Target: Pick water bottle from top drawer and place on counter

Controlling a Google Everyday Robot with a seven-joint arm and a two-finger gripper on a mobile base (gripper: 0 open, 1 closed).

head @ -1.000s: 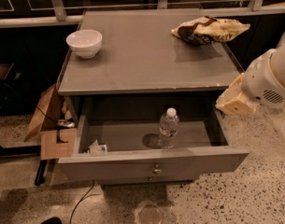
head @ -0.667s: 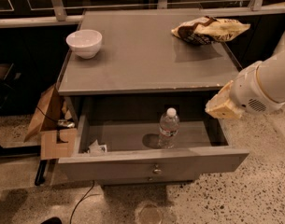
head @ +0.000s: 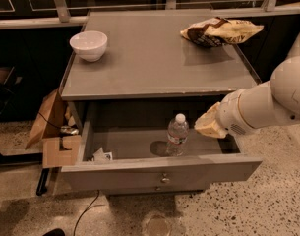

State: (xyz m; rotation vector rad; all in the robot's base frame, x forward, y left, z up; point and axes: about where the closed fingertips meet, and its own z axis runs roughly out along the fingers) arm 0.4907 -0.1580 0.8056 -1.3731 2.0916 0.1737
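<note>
I can read no writing on the water bottle (head: 177,134) label band or the snack bag (head: 218,32), with my gripper (head: 207,125) over the top drawer (head: 159,168), right side.

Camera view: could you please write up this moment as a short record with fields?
bottle: small clear plastic water bottle with white cap, upright in the open grey top drawer, right of centre
gripper: pale gripper over the drawer's right part, just right of the bottle, no contact visible
counter: flat grey counter bearing a round white bowl back left and a crumpled brown snack bag back right
drawer extras: small white crumpled scrap at front left
task state: bottle not yet grasped
</note>
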